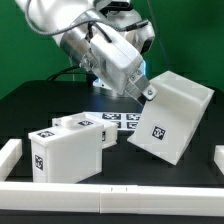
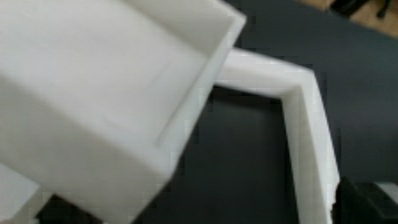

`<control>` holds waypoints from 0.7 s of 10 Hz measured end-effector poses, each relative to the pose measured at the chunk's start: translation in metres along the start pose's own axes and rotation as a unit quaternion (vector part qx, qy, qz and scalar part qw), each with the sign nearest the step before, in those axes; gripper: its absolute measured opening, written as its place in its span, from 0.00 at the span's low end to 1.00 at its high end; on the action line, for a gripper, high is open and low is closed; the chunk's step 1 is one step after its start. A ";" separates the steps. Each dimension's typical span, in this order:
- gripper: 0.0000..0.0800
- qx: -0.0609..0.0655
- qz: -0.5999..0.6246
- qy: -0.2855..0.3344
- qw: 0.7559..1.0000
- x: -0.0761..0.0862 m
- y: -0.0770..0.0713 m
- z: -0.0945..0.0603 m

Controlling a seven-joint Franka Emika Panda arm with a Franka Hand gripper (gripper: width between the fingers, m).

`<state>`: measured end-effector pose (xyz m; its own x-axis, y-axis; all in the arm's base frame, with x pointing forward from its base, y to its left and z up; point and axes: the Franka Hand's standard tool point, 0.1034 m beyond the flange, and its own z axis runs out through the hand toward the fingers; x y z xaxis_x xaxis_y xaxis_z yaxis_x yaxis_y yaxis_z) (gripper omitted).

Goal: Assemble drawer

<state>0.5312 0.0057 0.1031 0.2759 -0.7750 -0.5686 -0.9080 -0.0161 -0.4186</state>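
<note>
At the exterior view's left, the front tray (image 1: 65, 150) sits flat on the desk (image 1: 30, 105), a tag on its near face. The back tray (image 1: 78, 123) lies close behind it; whether the two touch I cannot tell. Neither tray is inside anything yet. Next comes the marker board (image 1: 122, 119), flat on the desk between the trays and the arm.

Right of centre, the gripper (image 1: 146, 92) reaches down onto the upper near corner of the shell (image 1: 175, 118). It looks pinched onto a wall there, though the fingers are mostly hidden. The shell is tilted, its low corner down by the desk toward the front and its far side raised. The wrist view shows only close white walls and a rim (image 2: 306, 120) over dark desk.

By my reading, the step in hand is turning or placing the shell, the first stage, with both trays still to go in.

The next move calls for setting the shell down square and stable, its open side facing the trays. It also needs to be eased down without sweeping across the marker board or into the back tray.
</note>
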 end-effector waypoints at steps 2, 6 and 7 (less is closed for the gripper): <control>0.81 -0.006 -0.006 0.085 0.996 0.009 0.006 0.010; 0.81 -0.010 -0.021 0.127 0.992 0.017 0.005 0.008; 0.81 -0.014 -0.040 0.129 0.991 0.020 0.002 0.004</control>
<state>0.5367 -0.0077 0.0880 0.2610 -0.9062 -0.3326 -0.8959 -0.0991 -0.4330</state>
